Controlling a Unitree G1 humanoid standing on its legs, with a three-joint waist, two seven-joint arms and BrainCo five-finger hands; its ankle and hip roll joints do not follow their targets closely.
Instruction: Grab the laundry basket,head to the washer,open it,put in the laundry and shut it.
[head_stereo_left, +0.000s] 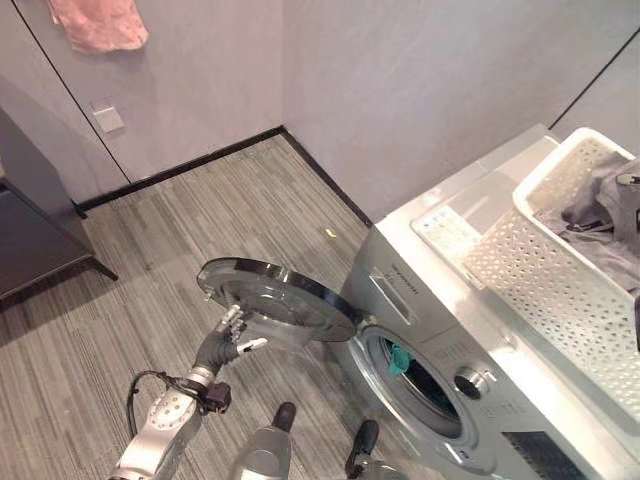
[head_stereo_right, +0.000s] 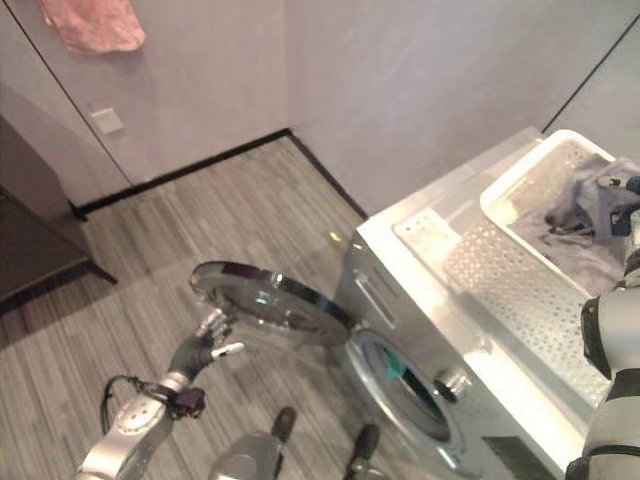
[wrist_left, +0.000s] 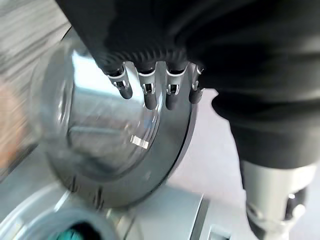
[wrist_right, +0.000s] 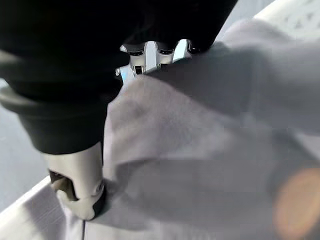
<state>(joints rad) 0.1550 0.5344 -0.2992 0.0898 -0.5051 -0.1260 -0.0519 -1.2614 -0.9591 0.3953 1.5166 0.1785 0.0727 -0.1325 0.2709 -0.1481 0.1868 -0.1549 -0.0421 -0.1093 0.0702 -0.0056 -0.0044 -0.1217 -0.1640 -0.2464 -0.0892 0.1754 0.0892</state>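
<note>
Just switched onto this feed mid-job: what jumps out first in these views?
The washer stands against the wall with its round glass door swung wide open, and the left hand is at the door's outer edge. On top of the washer sits a white laundry basket, where the right hand is buried in grey laundry. Something teal shows inside the drum opening.

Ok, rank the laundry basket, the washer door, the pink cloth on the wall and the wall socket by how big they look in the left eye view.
1. Laundry basket, though it sits nearest the camera.
2. Washer door.
3. Pink cloth, partly cut off by the frame's edge.
4. Wall socket, clearly the smallest.
</note>
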